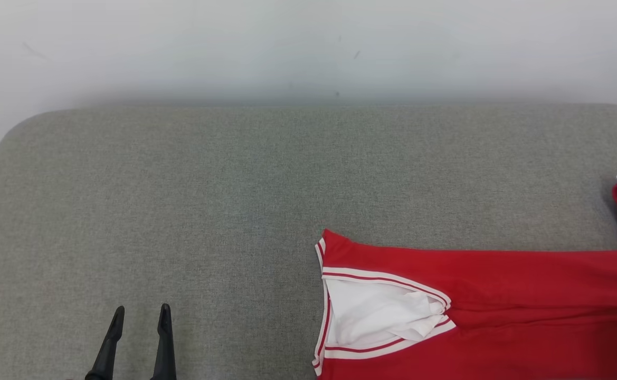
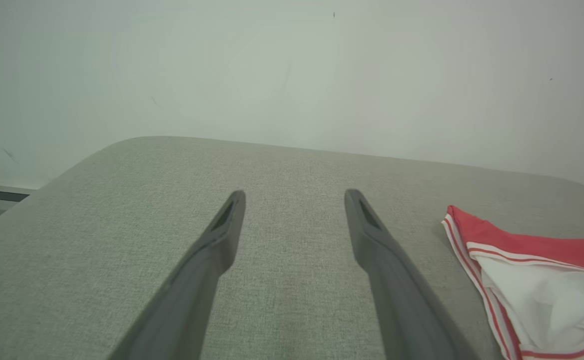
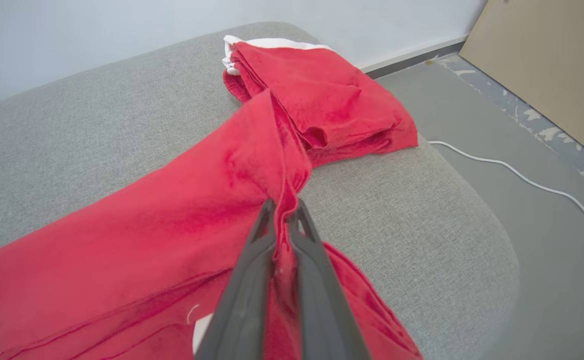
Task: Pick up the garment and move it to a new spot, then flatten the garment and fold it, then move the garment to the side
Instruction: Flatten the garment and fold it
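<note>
The garment [image 1: 498, 295] is red with white-and-red striped trim and a white inner lining, spread over the right part of the grey padded table [image 1: 181, 211]. Its trimmed neck opening [image 2: 536, 290] lies to the right of my left gripper [image 2: 294, 200], which hovers open above bare fabric with nothing between its fingers; the same gripper [image 1: 142, 312] sits at the lower left of the head view. My right gripper [image 3: 283, 209] is shut on a pinched ridge of the red cloth [image 3: 172, 210], which rises into a fold at the fingertips. A separate folded red garment [image 3: 321, 95] lies beyond.
The table's rounded right corner [image 3: 491, 250] drops to a grey floor where a white cable [image 3: 521, 177] runs. A tan board [image 3: 546, 65] leans at the far right. A pale wall [image 1: 308, 47] stands behind the table.
</note>
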### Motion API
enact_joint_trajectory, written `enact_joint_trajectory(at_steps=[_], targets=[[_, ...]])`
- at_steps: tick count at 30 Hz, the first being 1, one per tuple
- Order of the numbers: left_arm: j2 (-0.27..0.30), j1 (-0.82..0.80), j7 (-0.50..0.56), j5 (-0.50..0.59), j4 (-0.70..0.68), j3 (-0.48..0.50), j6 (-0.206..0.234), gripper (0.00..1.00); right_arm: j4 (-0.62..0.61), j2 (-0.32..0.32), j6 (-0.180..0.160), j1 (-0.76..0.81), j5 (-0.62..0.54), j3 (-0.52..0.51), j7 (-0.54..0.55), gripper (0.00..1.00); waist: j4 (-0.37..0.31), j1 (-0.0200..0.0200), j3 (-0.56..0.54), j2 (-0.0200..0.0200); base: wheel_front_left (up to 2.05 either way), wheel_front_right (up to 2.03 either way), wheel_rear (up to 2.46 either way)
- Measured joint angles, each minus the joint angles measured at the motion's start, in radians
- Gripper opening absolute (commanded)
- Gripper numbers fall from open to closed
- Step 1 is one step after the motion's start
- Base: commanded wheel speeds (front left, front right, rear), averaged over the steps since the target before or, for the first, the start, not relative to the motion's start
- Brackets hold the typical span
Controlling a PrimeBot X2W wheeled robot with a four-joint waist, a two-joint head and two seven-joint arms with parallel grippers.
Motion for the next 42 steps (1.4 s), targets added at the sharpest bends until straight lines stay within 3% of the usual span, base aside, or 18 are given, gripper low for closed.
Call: enact_joint_trajectory(at_steps=[4,8,21,32,42], targets=[[0.0,0.002,0.0,-0.001,0.001,-0.002,0.0,1.0,-0.023,0.002,0.0,0.008,-0.005,0.011,0.009,0.0,-0.003,0.0,-0.008,0.0,0.0,0.0,0.0],[-0.001,0.006,0.0,-0.002,0.003,-0.005,0.0,1.0,-0.056,0.026,0.0,0.031,0.008,0.088,0.026,0.0,-0.002,-0.0001,-0.016,0.0,0.0,0.0,0.0],[-0.001,0.009,0.0,-0.01,0.011,-0.005,0.0,1.0,-0.117,0.071,0.0,0.056,0.135,0.517,0.073,0.0,0.016,0.0,-0.019,0.0,0.0,0.0,0.0],[-0.001,0.0,0.0,-0.014,0.016,-0.012,0.0,1.0,-0.003,0.076,0.0,-0.06,0.22,0.791,0.072,0.0,0.036,-0.0001,-0.015,0.0,0.0,0.0,0.0],[-0.002,-0.003,0.0,-0.027,0.028,-0.025,0.0,1.0,0.14,0.077,0.0,-0.131,0.292,0.898,0.044,0.0,0.08,-0.0001,-0.008,0.0,0.0,0.0,0.0]])
